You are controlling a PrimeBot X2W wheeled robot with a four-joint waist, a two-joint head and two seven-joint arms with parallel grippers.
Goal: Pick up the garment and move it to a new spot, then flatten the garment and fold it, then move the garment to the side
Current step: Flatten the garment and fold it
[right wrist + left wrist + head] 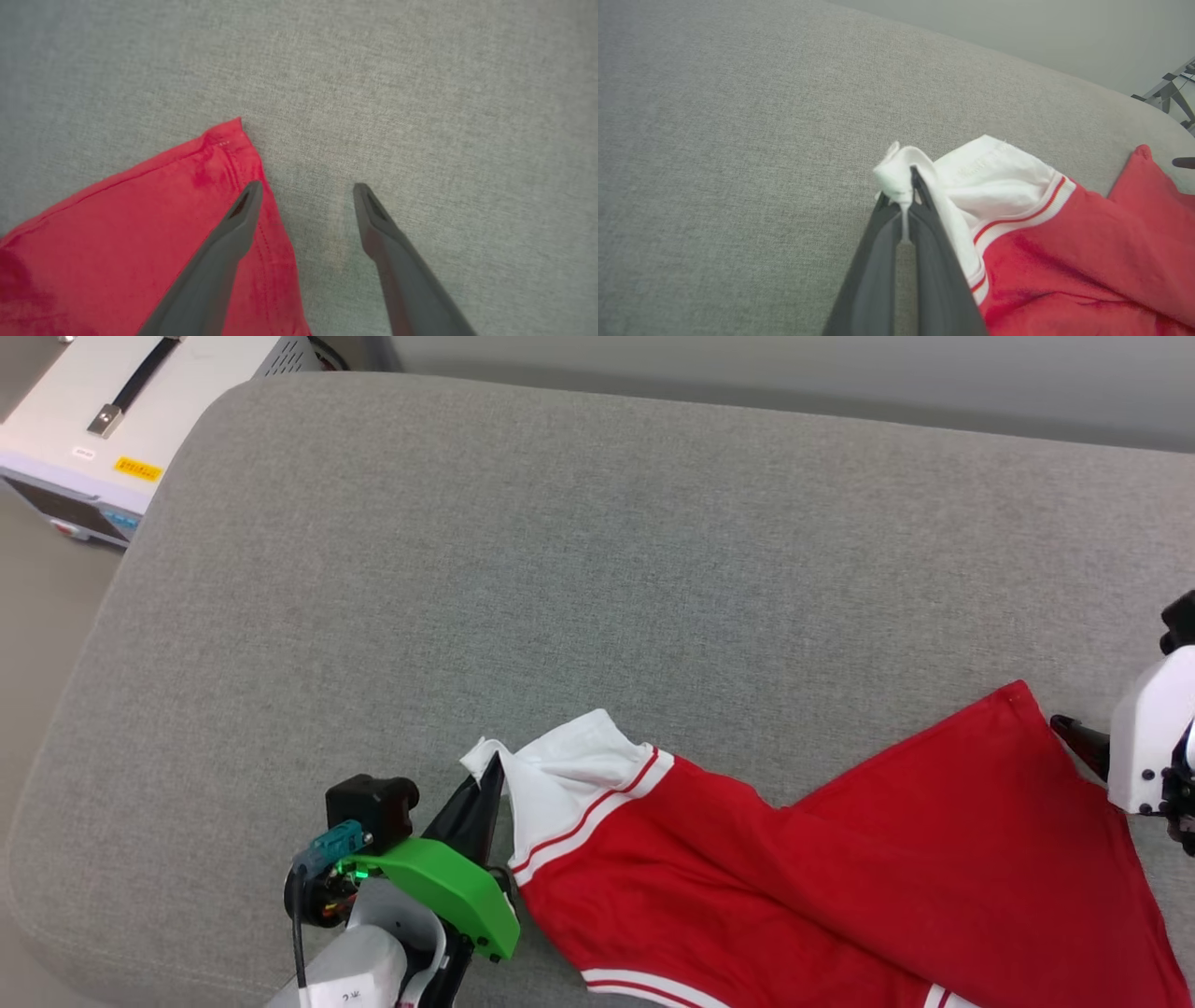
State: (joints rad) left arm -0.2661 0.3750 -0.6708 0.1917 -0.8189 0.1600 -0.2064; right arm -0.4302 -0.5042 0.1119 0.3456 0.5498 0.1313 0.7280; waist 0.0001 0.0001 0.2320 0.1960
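holding the sleeve: our left end effector (493,773), nearest us at the lower left, is clamped together on a bunch of the white sleeve (569,756); the left wrist view shows white cloth squeezed up between the two dark fingers.
why that grip: we judge a pinch at the sleeve's edge gives us one anchor, so the cloth can be drawn taut from this side without sliding.
garment: the garment (840,877) lies on the grey cushion (560,569), toward our near right, plain red side up, with striped trim at the sleeve seam; a crease runs through its middle, so it is not yet flat.
right end effector: our right end effector (306,187) has its fingers spread wide apart and holds nothing; one finger is over the red hem just beside the hem corner (233,135), the other over bare cushion. we cannot tell whether it touches the cloth.
why it sits there: straddling the hem edge opposite the sleeve grip, it is placed, we judge, to close on that edge and pull the two ends apart.
step: flattening, in our judgement; folding and the move aside are not yet done.
far side: a white box (112,420) with a yellow label stands beyond the cushion's far left corner, well apart from our work.
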